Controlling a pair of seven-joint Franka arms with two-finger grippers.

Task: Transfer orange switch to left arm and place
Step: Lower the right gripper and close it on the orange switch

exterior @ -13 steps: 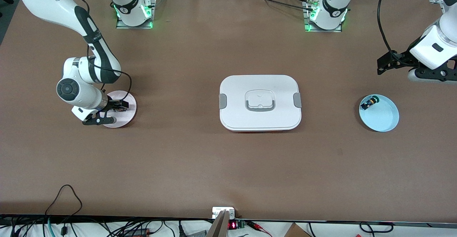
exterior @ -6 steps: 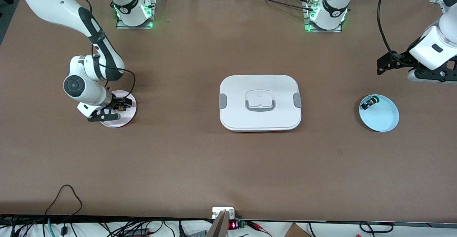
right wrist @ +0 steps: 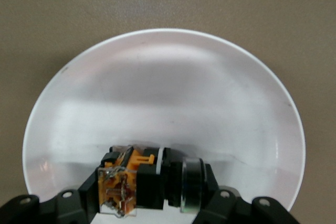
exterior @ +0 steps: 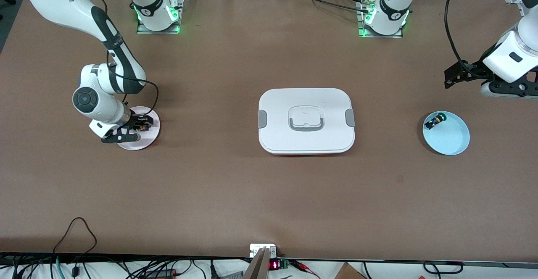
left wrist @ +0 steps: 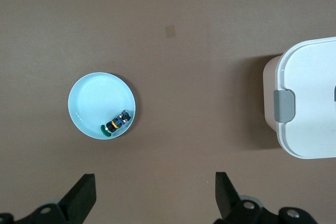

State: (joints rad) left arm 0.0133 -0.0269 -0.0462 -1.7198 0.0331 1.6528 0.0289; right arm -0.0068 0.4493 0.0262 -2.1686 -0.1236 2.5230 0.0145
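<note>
right end effector on pink plate; box mid-table.

- Front view: high, facing the arm bases, taking in the whole bench.
- Left wrist view: looks straight down from well above; shares the blue plate and box (partly cut off).
- Right wrist view: close over the pink plate.

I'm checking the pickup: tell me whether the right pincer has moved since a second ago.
Yes. The right pincer has shifted a little toward the box, judged against the pink plate, and is now shut on the orange switch.
</note>
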